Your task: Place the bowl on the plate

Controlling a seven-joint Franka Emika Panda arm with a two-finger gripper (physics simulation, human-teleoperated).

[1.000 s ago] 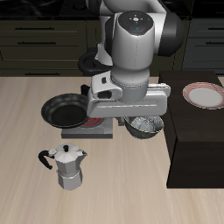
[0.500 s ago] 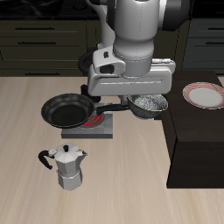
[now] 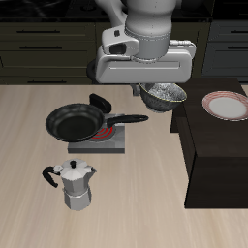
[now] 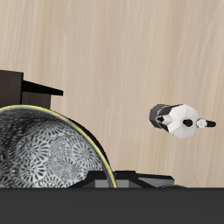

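Observation:
The bowl (image 3: 163, 95), yellow-rimmed with a speckled grey-white inside, hangs in the air above the table, tilted, just under my gripper (image 3: 157, 87). My gripper is shut on the bowl's rim; its fingers are mostly hidden by the hand's body. In the wrist view the bowl (image 4: 44, 149) fills much of the picture close to the camera. The plate (image 3: 225, 106), white with a reddish-pink ring, lies on the dark raised surface (image 3: 218, 155) to the side of the bowl, a short gap away and lower.
A black long-handled frying pan (image 3: 77, 122) sits on a small stove (image 3: 102, 140) beside the bowl. A silver moka pot (image 3: 76, 183) (image 4: 181, 120) stands nearer the table's front edge. Dark cabinets line the back.
The gripper has risen with the bowl, lifting it from table height beside the stove to well above the table and slightly toward the plate.

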